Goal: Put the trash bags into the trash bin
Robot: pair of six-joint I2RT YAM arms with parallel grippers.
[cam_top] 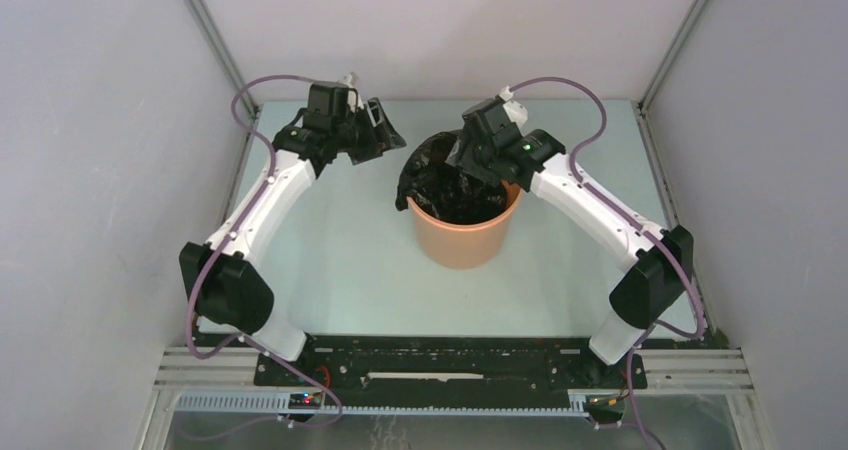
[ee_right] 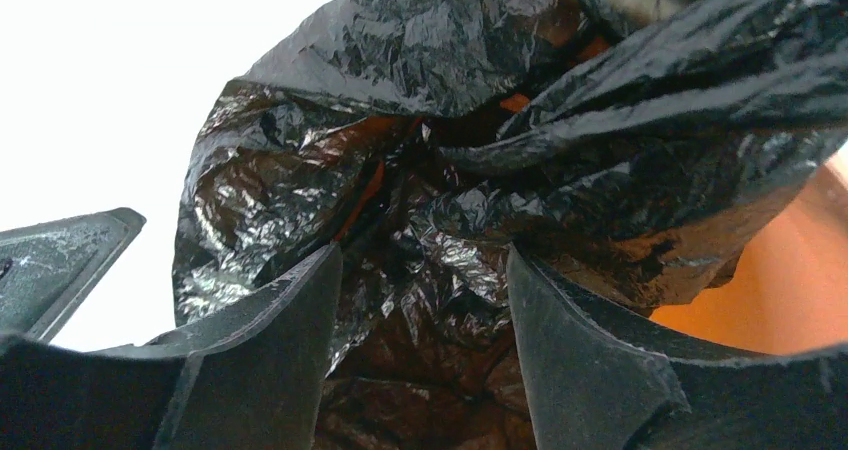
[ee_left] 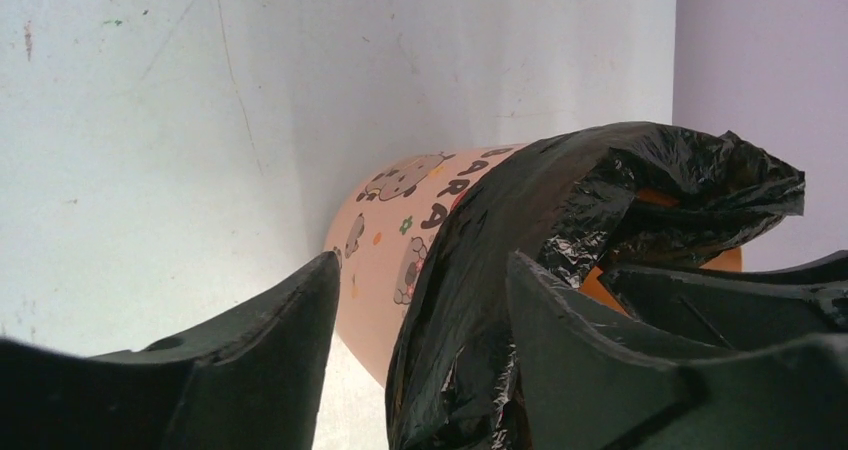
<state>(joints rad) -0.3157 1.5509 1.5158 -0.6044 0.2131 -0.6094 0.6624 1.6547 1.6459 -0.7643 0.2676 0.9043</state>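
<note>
The trash bag sits mostly inside the trash bin on the worktop, with one flap still draped over its rim, seemingly left to tuck. The left pincer and the right pincer both gape wide and hold nothing.

Glossy black bag; orange bin printed with cartoon cats, small flowers and dark letters; pale greenish-white worktop; white arms.
</note>
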